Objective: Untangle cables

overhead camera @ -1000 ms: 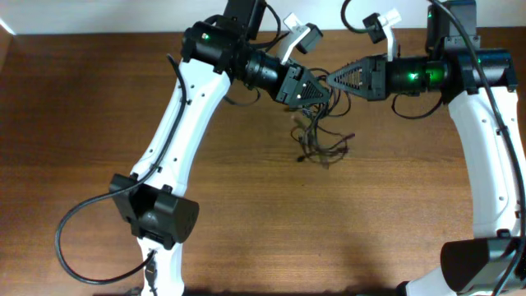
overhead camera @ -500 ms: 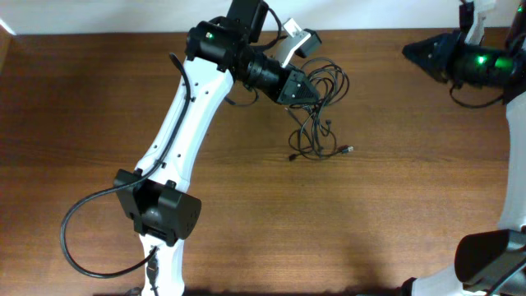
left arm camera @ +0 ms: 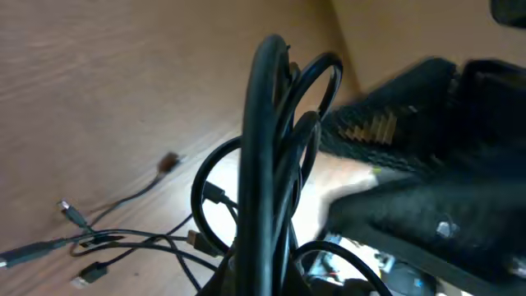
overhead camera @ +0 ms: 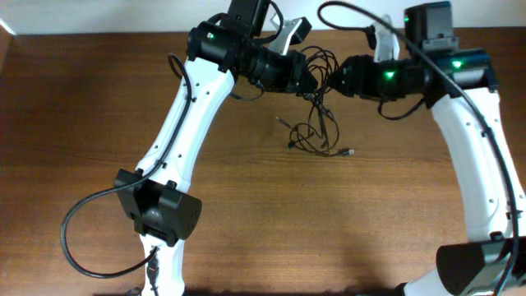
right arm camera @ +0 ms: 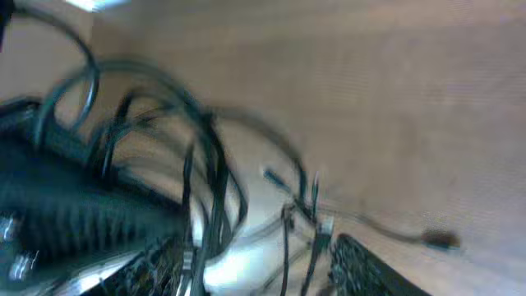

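Left fingers [overhead camera: 306,80]: closed on the cables [overhead camera: 317,107], holding the top of the bunch up off the desk [overhead camera: 90,107].
Right fingers [overhead camera: 342,74]: spread apart, just beside the bunch, blurred cords between them.
Cables: tangled loops hang down; plug ends [overhead camera: 349,152] lie on the desk.

Brown wood-grain table [overhead camera: 74,123]; white wall [overhead camera: 99,15] behind.

It looks like a robotics lab bench: a white-and-black left arm [overhead camera: 185,107] and right arm [overhead camera: 481,156] stand at a brown wood-grain table [overhead camera: 82,123], with a pale wall [overhead camera: 123,16] behind.
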`<state>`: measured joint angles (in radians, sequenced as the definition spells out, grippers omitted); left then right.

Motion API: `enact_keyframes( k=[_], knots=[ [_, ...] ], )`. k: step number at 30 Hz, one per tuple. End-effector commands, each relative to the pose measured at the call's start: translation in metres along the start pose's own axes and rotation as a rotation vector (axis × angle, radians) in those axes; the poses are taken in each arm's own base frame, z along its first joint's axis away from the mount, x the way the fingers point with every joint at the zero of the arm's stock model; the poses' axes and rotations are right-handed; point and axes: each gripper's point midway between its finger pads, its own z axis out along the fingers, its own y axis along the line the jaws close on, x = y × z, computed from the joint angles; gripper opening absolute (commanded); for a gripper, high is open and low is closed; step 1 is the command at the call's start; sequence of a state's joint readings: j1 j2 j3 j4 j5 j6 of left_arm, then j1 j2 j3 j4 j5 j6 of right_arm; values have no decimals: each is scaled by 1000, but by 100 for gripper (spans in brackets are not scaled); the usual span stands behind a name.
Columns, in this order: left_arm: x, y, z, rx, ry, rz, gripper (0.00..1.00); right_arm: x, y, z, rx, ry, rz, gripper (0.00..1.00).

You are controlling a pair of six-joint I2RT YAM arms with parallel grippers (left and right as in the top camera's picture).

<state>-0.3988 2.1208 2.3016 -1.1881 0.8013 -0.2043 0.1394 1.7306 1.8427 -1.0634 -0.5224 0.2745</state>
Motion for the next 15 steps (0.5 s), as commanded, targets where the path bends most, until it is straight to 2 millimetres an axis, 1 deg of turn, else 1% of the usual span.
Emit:
enact_keyframes(
  k=[1, 3, 5, 7, 8, 10, 13, 14, 15],
  knots=[
    [5, -22, 2, 135, 35, -34, 0, -15, -12, -6, 177, -114, 98, 57],
    [7, -33, 0, 196, 49, -35, 0, -20, -21, -3, 243, -149, 146, 56],
    [9, -44, -3, 263, 64, -35, 0, -24, -35, 6, 300, -164, 197, 53],
    [11, -50, -5, 297, 72, -35, 0, -23, -53, 18, 361, -153, 230, 53],
    [11, -52, -5, 308, 75, -35, 0, -22, -59, 23, 375, -142, 235, 52],
    [10, -50, -8, 310, 70, -39, 0, -22, -68, 27, 389, -134, 249, 49],
    [4, -37, -20, 296, 44, -65, 0, -30, -91, 14, 415, -159, 295, 45],
    [1, -29, -27, 287, 27, -78, 0, -33, -110, 2, 421, -169, 334, 40],
    [-3, -20, -34, 274, 11, -91, 0, -36, -121, -5, 396, -163, 327, 37]
  ],
)
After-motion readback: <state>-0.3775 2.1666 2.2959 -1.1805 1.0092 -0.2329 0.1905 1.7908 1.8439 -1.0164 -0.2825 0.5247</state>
